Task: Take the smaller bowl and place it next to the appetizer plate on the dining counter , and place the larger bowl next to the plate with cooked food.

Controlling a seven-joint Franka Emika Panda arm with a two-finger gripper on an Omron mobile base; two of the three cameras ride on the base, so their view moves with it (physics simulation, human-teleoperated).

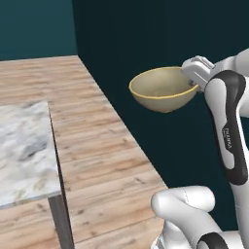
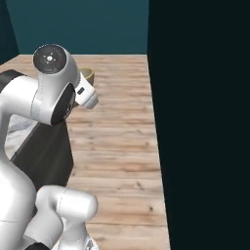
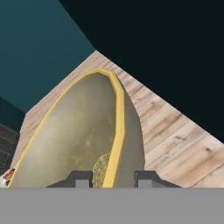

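marble dining counter [image 1: 24, 151], wooden floor [image 1: 97, 146]

Even, soft light falls on the wooden floor [image 1: 97, 146], with no hard shadows or glare anywhere. The dark teal wall [image 2: 205, 122] sinks almost to black, and the rendering looks slightly soft and grainy throughout.
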